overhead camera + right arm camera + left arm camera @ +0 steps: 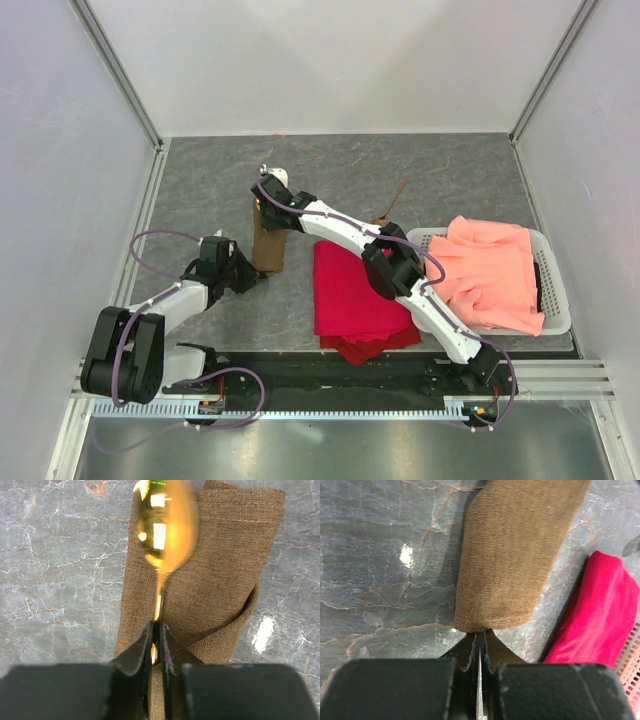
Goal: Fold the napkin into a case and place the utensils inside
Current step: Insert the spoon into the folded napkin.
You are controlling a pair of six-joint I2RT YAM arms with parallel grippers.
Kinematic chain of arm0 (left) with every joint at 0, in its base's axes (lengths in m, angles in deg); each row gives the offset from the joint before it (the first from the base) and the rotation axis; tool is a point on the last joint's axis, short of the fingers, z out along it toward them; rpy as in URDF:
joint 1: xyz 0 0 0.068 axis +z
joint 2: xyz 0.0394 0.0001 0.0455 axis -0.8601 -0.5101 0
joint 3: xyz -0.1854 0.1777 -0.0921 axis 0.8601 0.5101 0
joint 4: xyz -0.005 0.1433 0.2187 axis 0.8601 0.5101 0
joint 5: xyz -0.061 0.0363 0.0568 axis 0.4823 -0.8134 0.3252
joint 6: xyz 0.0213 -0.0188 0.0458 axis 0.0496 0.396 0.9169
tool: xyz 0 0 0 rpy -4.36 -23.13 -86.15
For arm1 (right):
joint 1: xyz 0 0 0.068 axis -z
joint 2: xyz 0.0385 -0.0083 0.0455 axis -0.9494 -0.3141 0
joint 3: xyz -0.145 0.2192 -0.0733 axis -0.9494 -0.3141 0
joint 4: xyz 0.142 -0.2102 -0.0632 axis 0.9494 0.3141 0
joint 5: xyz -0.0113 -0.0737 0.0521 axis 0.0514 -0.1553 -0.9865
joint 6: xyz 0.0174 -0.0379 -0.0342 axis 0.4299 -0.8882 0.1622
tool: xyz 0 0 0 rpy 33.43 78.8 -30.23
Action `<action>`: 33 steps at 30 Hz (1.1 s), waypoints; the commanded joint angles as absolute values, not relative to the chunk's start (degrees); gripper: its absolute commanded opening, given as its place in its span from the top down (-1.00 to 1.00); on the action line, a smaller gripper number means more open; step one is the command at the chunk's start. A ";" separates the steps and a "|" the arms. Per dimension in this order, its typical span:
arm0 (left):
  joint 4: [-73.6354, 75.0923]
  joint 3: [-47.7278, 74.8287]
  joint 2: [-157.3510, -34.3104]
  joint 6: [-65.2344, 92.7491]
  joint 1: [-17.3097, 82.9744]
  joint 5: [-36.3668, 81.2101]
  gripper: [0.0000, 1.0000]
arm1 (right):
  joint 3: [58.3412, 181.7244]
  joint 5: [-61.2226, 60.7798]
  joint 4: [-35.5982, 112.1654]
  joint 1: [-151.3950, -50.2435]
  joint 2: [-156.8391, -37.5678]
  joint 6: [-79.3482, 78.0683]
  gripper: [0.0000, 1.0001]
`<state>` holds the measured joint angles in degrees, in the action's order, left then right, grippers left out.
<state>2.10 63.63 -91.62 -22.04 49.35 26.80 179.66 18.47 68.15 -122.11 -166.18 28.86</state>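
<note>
In the top view, the napkin (268, 240) lay on the tabletop (200, 190) already folded into a narrow case (268, 255), so we judged the folding step done. The left tool (255, 275) sat at the case's near end and the right tool (270, 198) stood over its far end. To the right of both tools lay a red cloth (355, 290), and beyond that a white basket (556, 300) holding a salmon cloth (490, 270). We could not pick out a second utensil with any certainty here.

In the left wrist view, the left tool's jaws were pressed together, their tips right against the end of the case just ahead of them. Whether a sliver of fabric was caught between them we could not tell. We took this tool to be steadying the case.

In the right wrist view, the right tool was pinching the thin handle of a gold spoon (162, 530). The bowl stuck out ahead of the tool, over the case lying beneath it. The spoon's handle end appeared to be tucked into the fabric, the bowl still outside it.

By our reckoning the case was made and one utensil was in hand. Sliding that spoon further into the pocket, then fetching and inserting the other piece, remained to be done
</note>
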 commanded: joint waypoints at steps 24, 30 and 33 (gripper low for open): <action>-2.09 61.99 -94.78 -23.09 49.66 26.99 0.96 | 169.82 14.01 62.82 -122.58 -156.49 44.93 0.61; -1.30 62.16 -93.12 -22.83 49.66 27.52 0.96 | 169.38 13.75 62.56 -122.32 -154.47 39.85 0.09; 0.71 62.25 -90.92 -23.44 49.66 28.05 0.96 | 169.29 15.06 62.65 -121.79 -151.49 35.20 -0.01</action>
